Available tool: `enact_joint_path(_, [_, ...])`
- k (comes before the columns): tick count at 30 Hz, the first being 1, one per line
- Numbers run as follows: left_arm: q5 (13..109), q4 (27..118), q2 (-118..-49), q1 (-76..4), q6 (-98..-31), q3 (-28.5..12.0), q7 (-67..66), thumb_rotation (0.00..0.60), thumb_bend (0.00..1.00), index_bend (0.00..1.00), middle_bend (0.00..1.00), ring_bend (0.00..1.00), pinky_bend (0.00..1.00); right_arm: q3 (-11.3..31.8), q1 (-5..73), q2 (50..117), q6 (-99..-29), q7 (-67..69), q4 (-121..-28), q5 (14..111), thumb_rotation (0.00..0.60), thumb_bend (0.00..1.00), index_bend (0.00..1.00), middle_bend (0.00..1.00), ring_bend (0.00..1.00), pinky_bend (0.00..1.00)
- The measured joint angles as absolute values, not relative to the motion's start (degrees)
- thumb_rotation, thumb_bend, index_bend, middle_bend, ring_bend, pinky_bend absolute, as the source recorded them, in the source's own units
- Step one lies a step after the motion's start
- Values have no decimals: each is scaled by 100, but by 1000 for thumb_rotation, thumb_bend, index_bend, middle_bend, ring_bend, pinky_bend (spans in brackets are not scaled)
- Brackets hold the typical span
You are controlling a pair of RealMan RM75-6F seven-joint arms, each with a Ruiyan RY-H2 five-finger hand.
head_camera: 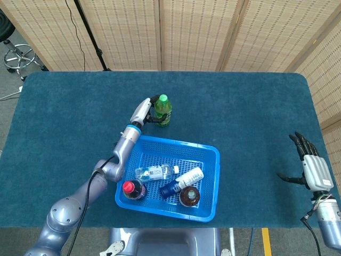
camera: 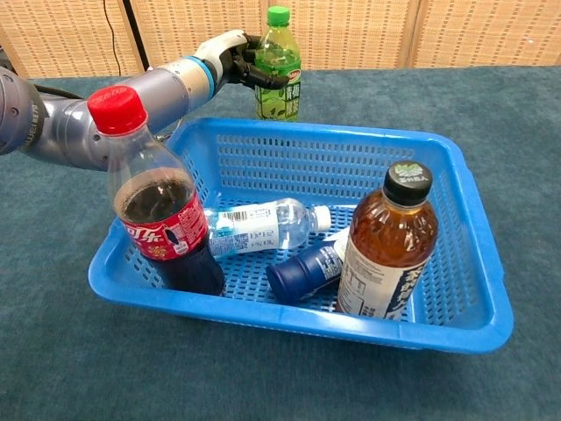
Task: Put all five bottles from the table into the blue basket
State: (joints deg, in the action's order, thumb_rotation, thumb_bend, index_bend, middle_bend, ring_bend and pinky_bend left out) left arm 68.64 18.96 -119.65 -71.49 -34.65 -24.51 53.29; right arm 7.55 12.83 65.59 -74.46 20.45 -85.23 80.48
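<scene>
Left hand [camera: 235, 60] grips the upright green plastic bottle [camera: 279, 66] at upper centre; right hand [head_camera: 313, 169] spread wide, lower right.

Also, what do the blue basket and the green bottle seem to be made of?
Blue basket: likely moulded plastic, glossy, with walls and floor of regular perforated lattice. Green bottle: apparently clear plastic, since green liquid shows through, with a printed label and an opaque green cap.
</scene>
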Motion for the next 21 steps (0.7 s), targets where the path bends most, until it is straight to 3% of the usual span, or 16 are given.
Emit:
enact_joint_path(10, [6928, 2451, -11586, -7034, -4034, -2504, 5363, 600, 669, 868, 585, 501, 533, 721, 1272, 6547, -7509, 2012, -8614, 8164, 600, 0, 0, 0, 0, 64])
enact_joint_path(16, [7285, 3926, -10822, -6715, -4717, -2372, 5414, 600, 674, 869, 585, 506, 533, 683, 1256, 6538, -7599, 1936, -8721, 8284, 600, 0, 0, 0, 0, 64])
enact_joint_path(21, [7626, 5919, -9840, -6369, -5063, -2209, 5358, 600, 672, 870, 585, 506, 533, 667, 1247, 6532, -7634, 1902, -8764, 8326, 600, 0, 0, 0, 0, 64])
